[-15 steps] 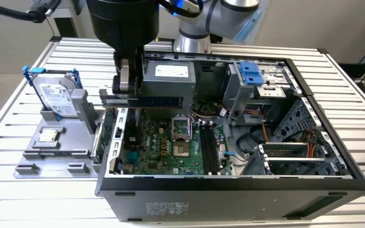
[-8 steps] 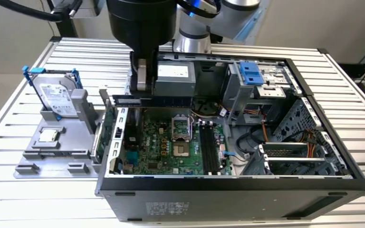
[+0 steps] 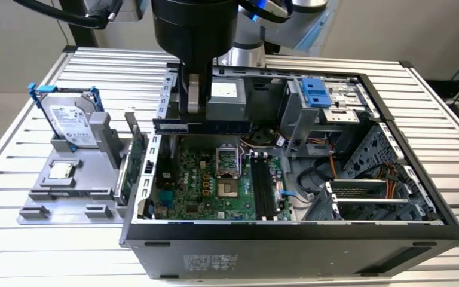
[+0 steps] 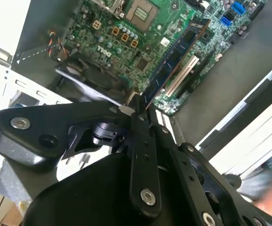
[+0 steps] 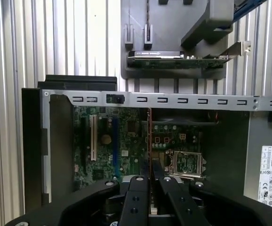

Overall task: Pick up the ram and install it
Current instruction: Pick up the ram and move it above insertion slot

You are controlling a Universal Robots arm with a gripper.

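fingers (image 3: 192,98) clamped shut on ram (image 3: 213,127), grip off-centre toward its 9 o'clock end. ram hanging in air over back of open case (image 3: 293,230), above motherboard (image 3: 205,179), not in any slot.

step, imo: pickup done, now carry/align, install not done.

exterior view: ram's long axis runs 9-to-3, thin edge down, longer free end pointing at 3. black slots (image 3: 265,188) run roughly 12-to-6, so I'd guess seating needs about a quarter turn plus shift toward 5 o'clock, then a straight push down.
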